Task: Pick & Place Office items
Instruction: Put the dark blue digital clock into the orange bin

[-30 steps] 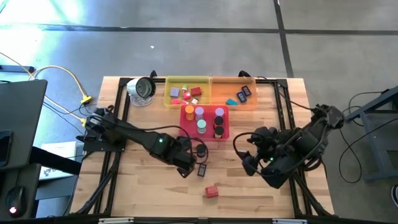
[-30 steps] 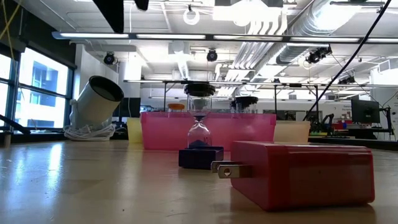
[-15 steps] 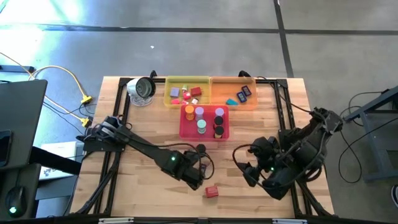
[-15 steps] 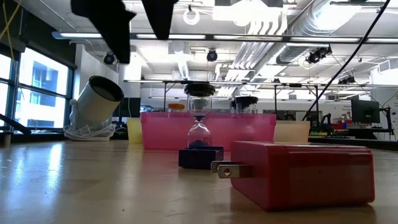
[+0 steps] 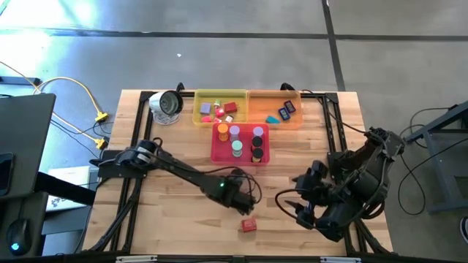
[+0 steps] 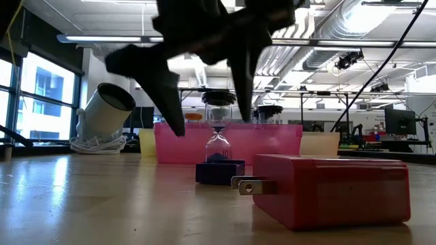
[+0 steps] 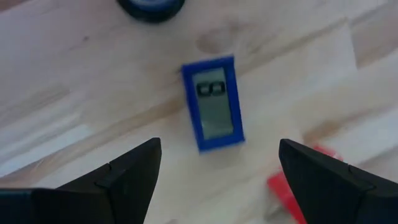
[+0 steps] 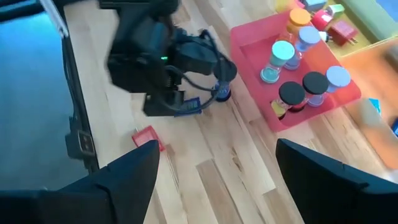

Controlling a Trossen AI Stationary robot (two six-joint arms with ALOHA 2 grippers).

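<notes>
Directly below the left gripper (image 7: 217,168), fingers spread wide, blue rectangular piece (image 7: 213,103) lain flat on table (image 5: 175,219), untouched, red block (image 5: 248,225) just beside, right gripper (image 5: 298,212) parked apart, open.

Blue rectangular piece (image 7: 212,103) display: blurred digits, unreadable.

This is a robotics lab or industrial workshop. The low view looks across the wooden surface (image 6: 82,204) into a large open hall with exposed silver ventilation ducts (image 6: 340,24), rows of strip lights (image 6: 170,39) on an open ceiling, tall windows (image 6: 41,92) at one side, and distant workbenches carrying monitors (image 6: 398,122) and equipment. From above, the surface stands on a bare grey concrete floor (image 5: 219,51), framed by black metal rails (image 5: 142,117), with yellow cables (image 5: 80,95) trailing off toward a dark monitor (image 5: 22,146) beside it.
</notes>
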